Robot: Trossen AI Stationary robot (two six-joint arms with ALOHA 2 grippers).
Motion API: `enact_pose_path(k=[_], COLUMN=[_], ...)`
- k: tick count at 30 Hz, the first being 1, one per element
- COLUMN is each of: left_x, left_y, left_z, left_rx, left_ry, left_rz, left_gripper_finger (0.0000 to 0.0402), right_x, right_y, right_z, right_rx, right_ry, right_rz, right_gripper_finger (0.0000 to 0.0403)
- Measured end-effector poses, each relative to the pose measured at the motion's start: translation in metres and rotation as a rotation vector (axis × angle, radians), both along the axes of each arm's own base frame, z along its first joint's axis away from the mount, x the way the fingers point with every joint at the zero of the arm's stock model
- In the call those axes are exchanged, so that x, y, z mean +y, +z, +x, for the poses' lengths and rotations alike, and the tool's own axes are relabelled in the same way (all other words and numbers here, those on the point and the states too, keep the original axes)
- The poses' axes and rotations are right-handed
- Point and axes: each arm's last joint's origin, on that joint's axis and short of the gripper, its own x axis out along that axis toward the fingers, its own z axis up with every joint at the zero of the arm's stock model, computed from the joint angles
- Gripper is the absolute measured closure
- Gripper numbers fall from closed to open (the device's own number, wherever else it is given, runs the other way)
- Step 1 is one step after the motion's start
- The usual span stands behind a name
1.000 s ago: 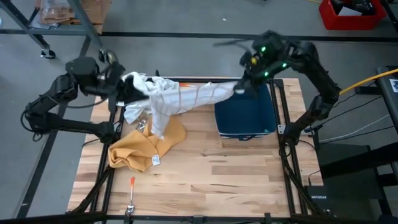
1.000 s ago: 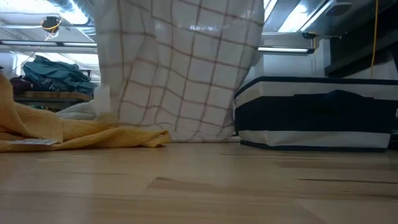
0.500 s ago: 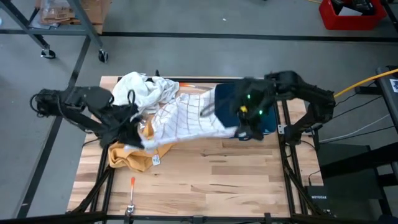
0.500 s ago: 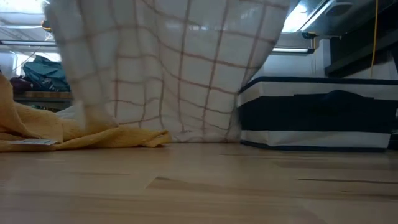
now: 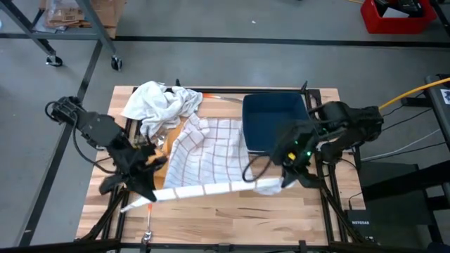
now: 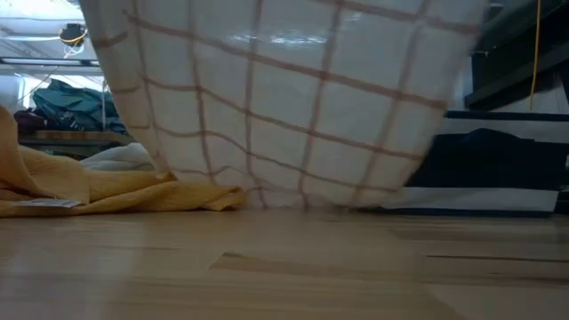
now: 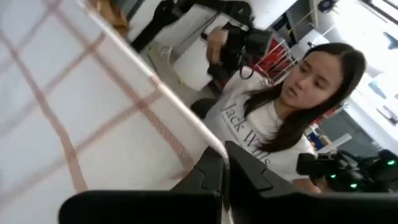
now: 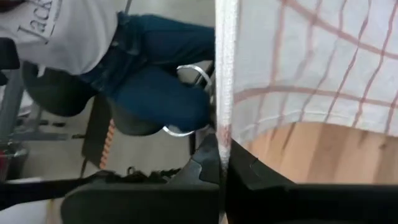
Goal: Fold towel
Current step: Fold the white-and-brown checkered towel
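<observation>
The towel (image 5: 207,151) is white with thin red-brown checks. Its near edge is raised and stretched between my two grippers, and its far end (image 5: 191,126) lies on the wooden table by the white cloth. In the low view the towel (image 6: 284,116) hangs like a curtain, its lower part on the tabletop. My left gripper (image 5: 140,195) is shut on the edge's left end. My right gripper (image 5: 281,181) is shut on its right end. My left gripper pinches the towel's hemmed edge (image 7: 194,148) at its left corner between the two shut fingers, which come in about level from the table's left. That corner is lifted clear, and the edge runs taut toward the other gripper. My right gripper pinches the same hem (image 8: 225,127) at the right corner between its shut fingers, slanting down from the table's right. The corner is held above the table and the cloth slopes away to the far side.
A crumpled white cloth (image 5: 158,102) lies at the far left. A yellow cloth (image 6: 89,191) lies under and left of the towel. A navy bin (image 5: 274,119) stands at the far right. A seated person (image 7: 286,124) is on the table's near side.
Both grippers have swung from the far side toward the table's near edge, carrying the towel's edge with them. The towel has been drawn out of a bunched rope, spread wide and pulled taut between them. It now covers the right part of the yellow cloth, and its far end stays on the table.
</observation>
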Motion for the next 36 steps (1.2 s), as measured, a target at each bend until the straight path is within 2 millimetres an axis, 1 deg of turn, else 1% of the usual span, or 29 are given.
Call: enact_pose_path(k=[6, 10, 14, 17, 23, 28, 31, 36], left_x=[-0.030, -0.051, -0.068, -0.076, -0.084, -0.095, -0.109, -0.136], left_y=[-0.018, -0.025, -0.025, -0.023, -0.020, -0.024, -0.036, -0.062], left_z=[0.016, 0.024, 0.027, 0.028, 0.027, 0.035, 0.042, 0.051], left_rx=[0.202, 0.282, 0.260, 0.229, 0.182, 0.171, 0.273, 0.506], left_ry=[-0.049, -0.078, -0.109, -0.101, -0.047, -0.041, -0.044, -0.038], left_rz=[-0.062, -0.112, -0.178, -0.213, -0.252, -0.293, -0.320, -0.393], left_gripper_finger=[0.0402, 0.0402, 0.0401, 0.0401, 0.0402, 0.0402, 0.0401, 0.0401], right_x=[0.028, 0.046, 0.064, 0.075, 0.095, 0.109, 0.117, 0.136], right_y=[0.002, 0.005, 0.008, 0.010, 0.013, 0.013, 0.011, 0.005], right_z=[-0.011, -0.016, -0.023, -0.028, -0.041, -0.048, -0.053, -0.060], right_rx=[0.024, 0.009, -0.026, -0.055, -0.133, -0.150, -0.104, -0.048], right_ry=[0.051, 0.044, 0.051, 0.058, 0.066, 0.083, 0.039, 0.012], right_rz=[0.027, 0.039, 0.057, 0.058, 0.034, 0.037, 0.042, 0.053], right_gripper_finger=[0.0402, 0.0402, 0.0402, 0.0402, 0.0402, 0.0402, 0.0402, 0.0402])
